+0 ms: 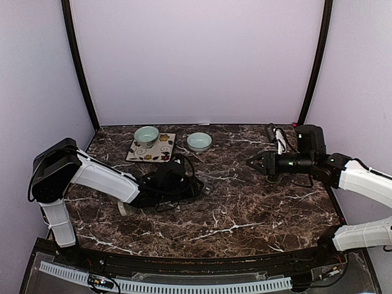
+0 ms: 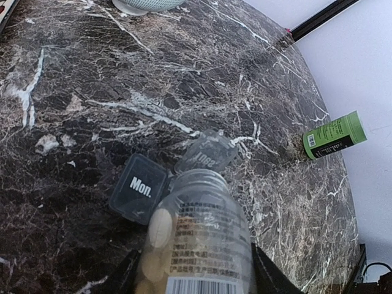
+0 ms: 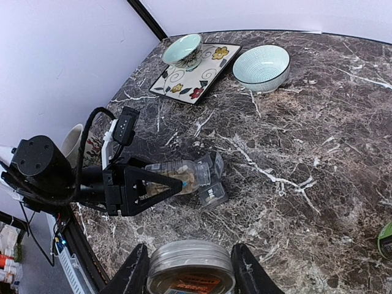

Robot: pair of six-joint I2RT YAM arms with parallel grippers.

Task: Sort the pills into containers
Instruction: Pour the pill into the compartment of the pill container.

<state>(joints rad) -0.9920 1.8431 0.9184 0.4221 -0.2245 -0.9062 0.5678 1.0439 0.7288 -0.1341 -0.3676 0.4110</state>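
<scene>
My left gripper (image 2: 196, 278) is shut on a clear, uncapped pill bottle (image 2: 199, 236) lying tilted, with pale oblong pills (image 2: 160, 226) inside. The bottle's mouth sits over a clear weekly pill organizer (image 2: 139, 187) with one lid open; a shut one reads "Mon.". In the right wrist view, the same bottle (image 3: 177, 176) points at the organizer (image 3: 211, 187) mid-table. My right gripper (image 3: 191, 262) is shut on a round jar (image 3: 191, 275) with a clear lid and orange label, held above the table's right side. In the top view, the left gripper (image 1: 177, 182) is centre-left and the right gripper (image 1: 260, 164) to the right.
Two pale green bowls (image 1: 147, 135) (image 1: 199, 141) stand at the back, the left one on a flowered tile (image 1: 160, 149). A green bottle (image 2: 334, 136) lies near the right table edge. A white cup (image 3: 73, 139) sits behind the left arm.
</scene>
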